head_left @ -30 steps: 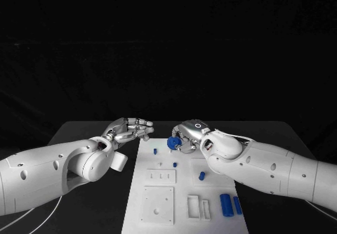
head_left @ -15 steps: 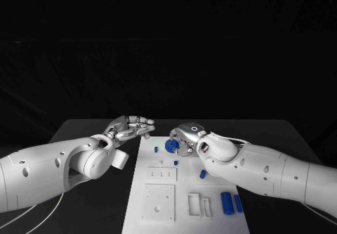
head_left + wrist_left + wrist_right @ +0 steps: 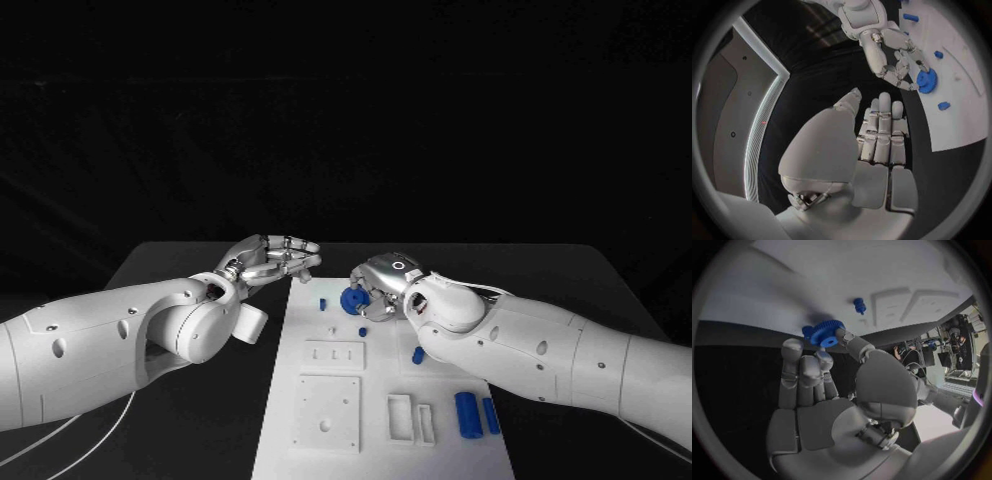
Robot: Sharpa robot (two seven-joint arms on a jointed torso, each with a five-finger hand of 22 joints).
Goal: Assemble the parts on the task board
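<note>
The right hand (image 3: 378, 285) sits just right of centre in the head view, over the upper end of the white task board (image 3: 332, 440), and pinches a small blue gear (image 3: 352, 297) between thumb and fingertips; the right wrist view shows the gear (image 3: 824, 333) toothed round its rim, held at that rim above the board's edge. The left hand (image 3: 271, 258) hovers left of centre, off the board's upper left corner, fingers loosely curled and apart, holding nothing; the left wrist view confirms bare fingers (image 3: 882, 131). A short blue peg (image 3: 322, 304) stands on the board just left of the gear, another small blue piece (image 3: 362, 332) lies below it, and two longer blue bars (image 3: 466, 413) lie at the lower right. Judgement: the gear is light, rigid moulded plastic, not fragile, though its small size makes it prone to tilt or slip. The toothed rim gives the surest purchase; the hub and bore should remain clear for seating.
</note>
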